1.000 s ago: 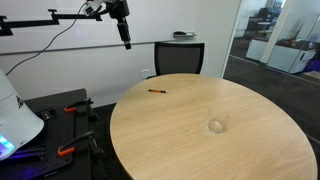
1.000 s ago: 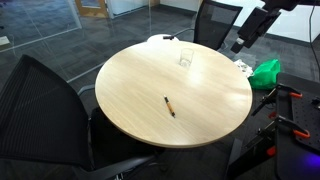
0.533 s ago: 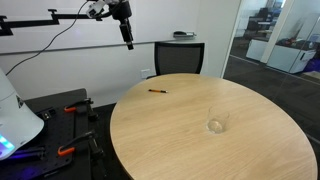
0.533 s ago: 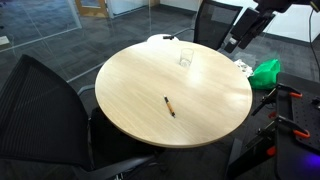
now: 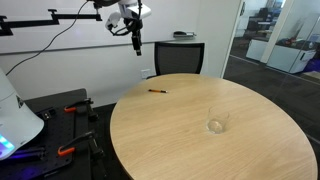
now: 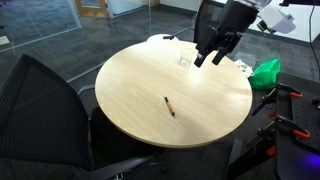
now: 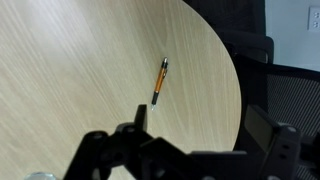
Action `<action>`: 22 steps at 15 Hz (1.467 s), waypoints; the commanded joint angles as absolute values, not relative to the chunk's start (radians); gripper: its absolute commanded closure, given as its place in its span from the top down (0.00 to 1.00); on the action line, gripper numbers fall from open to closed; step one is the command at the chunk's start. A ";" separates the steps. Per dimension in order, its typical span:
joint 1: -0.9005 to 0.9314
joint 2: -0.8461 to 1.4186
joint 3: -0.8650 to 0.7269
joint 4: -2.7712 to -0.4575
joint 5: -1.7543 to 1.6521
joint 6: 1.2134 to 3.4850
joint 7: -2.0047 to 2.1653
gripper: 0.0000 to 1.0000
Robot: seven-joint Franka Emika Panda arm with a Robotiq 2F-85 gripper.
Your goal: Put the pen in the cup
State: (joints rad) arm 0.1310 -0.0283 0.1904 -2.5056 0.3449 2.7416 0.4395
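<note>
the arm reaches in high over the round table [image 6: 130, 85], its wrist bent so that the gripper [image 6: 210, 58] points down, well above the wood and touching nothing. its two fingers [image 6: 199, 60] stand spread apart with only air between them. the pen [image 6: 170, 106] lies flat on the tabletop near the table's edge. the cup [image 6: 186, 60] stands upright near the opposite edge, well apart from the pen
</note>
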 commanded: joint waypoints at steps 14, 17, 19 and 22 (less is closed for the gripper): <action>0.343 0.502 0.001 -2.196 0.165 2.893 0.688 1.00; 0.352 0.553 -0.004 -2.176 0.179 2.942 0.669 1.00; 0.353 0.581 -0.013 -2.163 0.183 2.972 0.658 1.00; 0.342 0.618 -0.023 -2.138 0.193 2.998 0.645 1.00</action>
